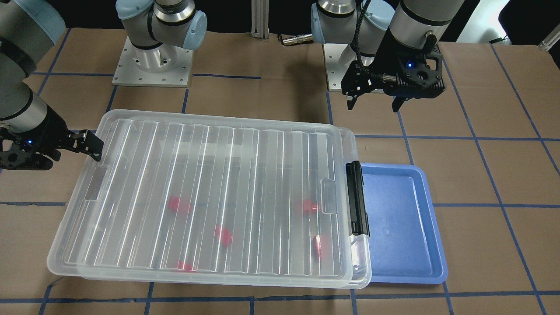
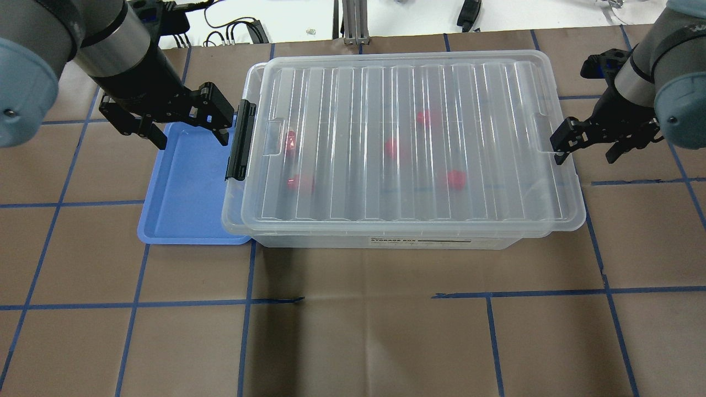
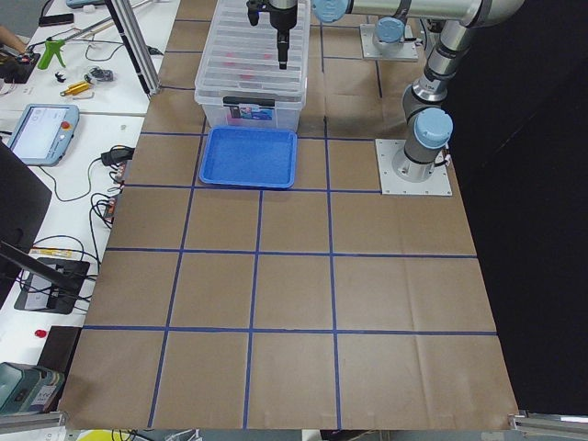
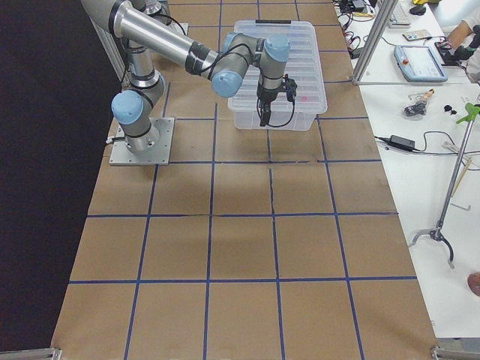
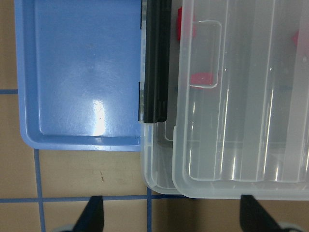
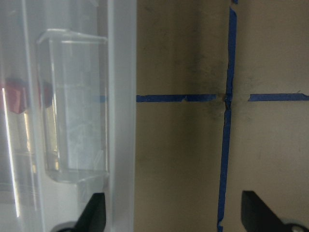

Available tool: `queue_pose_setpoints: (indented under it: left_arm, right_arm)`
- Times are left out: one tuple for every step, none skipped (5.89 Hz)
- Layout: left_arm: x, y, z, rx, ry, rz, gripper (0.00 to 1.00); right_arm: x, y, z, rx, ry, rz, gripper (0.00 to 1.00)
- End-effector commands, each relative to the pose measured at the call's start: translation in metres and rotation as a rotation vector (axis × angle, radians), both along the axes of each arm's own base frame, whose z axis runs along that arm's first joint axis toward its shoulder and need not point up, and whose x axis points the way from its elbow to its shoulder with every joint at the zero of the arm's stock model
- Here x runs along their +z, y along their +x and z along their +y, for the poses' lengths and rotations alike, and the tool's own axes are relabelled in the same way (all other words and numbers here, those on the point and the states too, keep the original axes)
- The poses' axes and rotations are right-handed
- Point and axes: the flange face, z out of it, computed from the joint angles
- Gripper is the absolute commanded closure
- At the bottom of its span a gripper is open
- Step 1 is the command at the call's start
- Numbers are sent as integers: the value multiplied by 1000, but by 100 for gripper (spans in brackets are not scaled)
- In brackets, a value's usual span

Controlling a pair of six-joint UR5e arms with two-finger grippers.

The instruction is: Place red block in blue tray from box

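The clear box [image 2: 402, 149] stands with its ribbed lid on and its black latch [image 2: 241, 140] facing the blue tray [image 2: 187, 187], which is empty and touches that end. Several red pieces [image 2: 392, 146] show blurred through the lid; I cannot tell which is the red block. My left gripper [image 2: 190, 138] is open and empty above the tray's far end, beside the latch [image 5: 155, 63]. My right gripper [image 2: 587, 154] is open and empty at the box's other short end, over the lid's edge [image 6: 120, 96]. In the front view the box [image 1: 210, 197], tray [image 1: 402, 218], left gripper [image 1: 374, 104] and right gripper [image 1: 70, 153] all show.
The table is covered in brown paper with a blue tape grid [image 2: 364, 298]. The two arm bases [image 1: 151, 65] stand at the back. A bench with tools and a tablet [image 3: 37, 129] runs along the table's front side.
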Motion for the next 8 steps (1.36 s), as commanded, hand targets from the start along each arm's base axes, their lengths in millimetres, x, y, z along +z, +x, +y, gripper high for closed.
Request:
queue_pose_setpoints:
  left_arm:
    - [0,0,0,1,1,0,1]
    - [0,0,0,-1,-1,0,1]
    - [0,0,0,-1,1,0,1]
    - [0,0,0,-1,-1,0,1]
    - [0,0,0,-1,-1,0,1]
    - [0,0,0,-1,1,0,1]
    - [-1,0,0,-1,1,0,1]
    - [0,0,0,-1,-1,0,1]
  right_arm:
    - [1,-8,-1,-1,-2,10,0]
    - [2,-27,1,21,-2,6,0]
    - [2,-44,3,32,-3,3,0]
    - [0,-59,4,58,0,-2,0]
    - [-9,-76,-1,92,-5,0,0]
    - [-15,-106,-2,119,-7,32,0]
    - [-19,-123,-3,141,-15,37,0]
    - [-17,-128,-3,154,-15,60,0]
